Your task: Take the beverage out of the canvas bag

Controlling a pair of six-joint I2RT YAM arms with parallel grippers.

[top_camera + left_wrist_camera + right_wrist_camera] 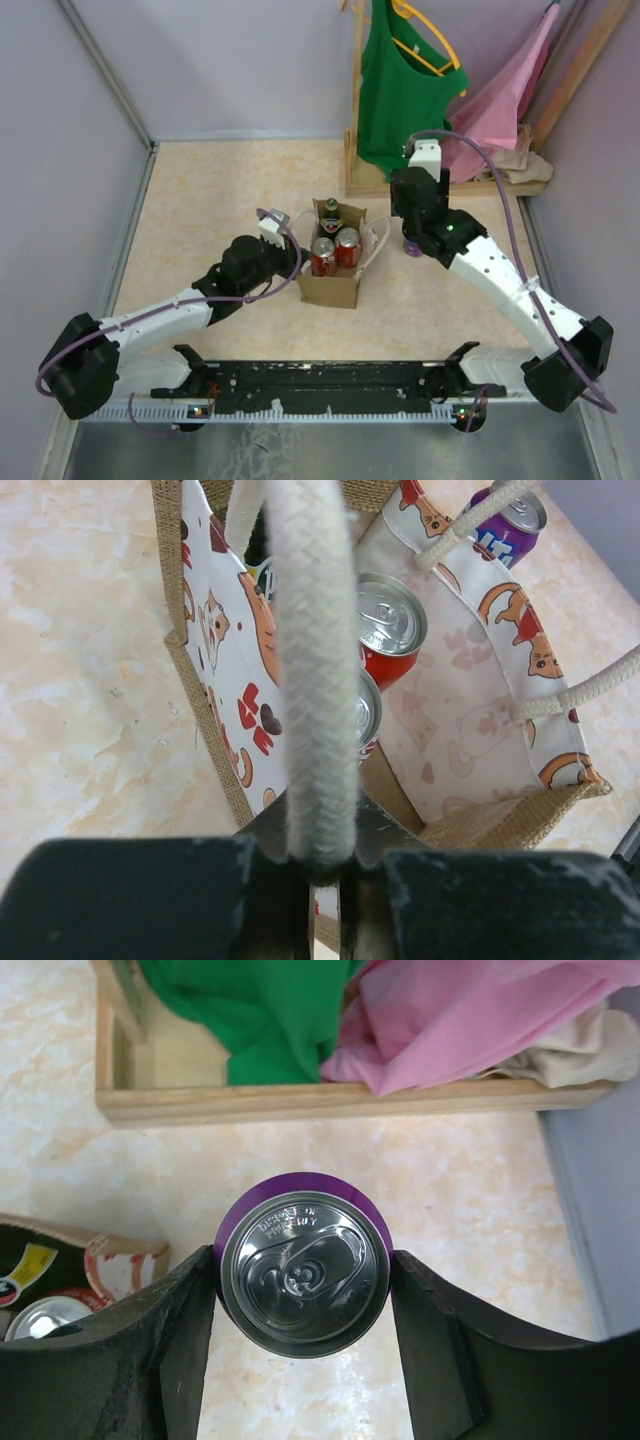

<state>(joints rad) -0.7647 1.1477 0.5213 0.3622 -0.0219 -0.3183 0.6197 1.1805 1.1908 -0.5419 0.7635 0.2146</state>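
Note:
The tan canvas bag (330, 287) stands upright mid-table, its printed lining (225, 650) showing in the left wrist view. Inside are two red cans (323, 256) (390, 620) and a dark green bottle (330, 212). My left gripper (283, 236) (322, 865) is shut on the bag's near white rope handle (315, 680), at the bag's left side. My right gripper (412, 238) (303, 1280) is shut on a purple can (303, 1272), upright outside the bag to its right (411, 246), well above the table. A second purple can, on the table, shows in the left wrist view (510, 525).
A wooden clothes rack (355, 150) stands behind the bag with a green top (400, 80) and a pink cloth (500, 100); its base board (330, 1100) lies just beyond the second purple can. Purple walls close in the table on the left, back and right.

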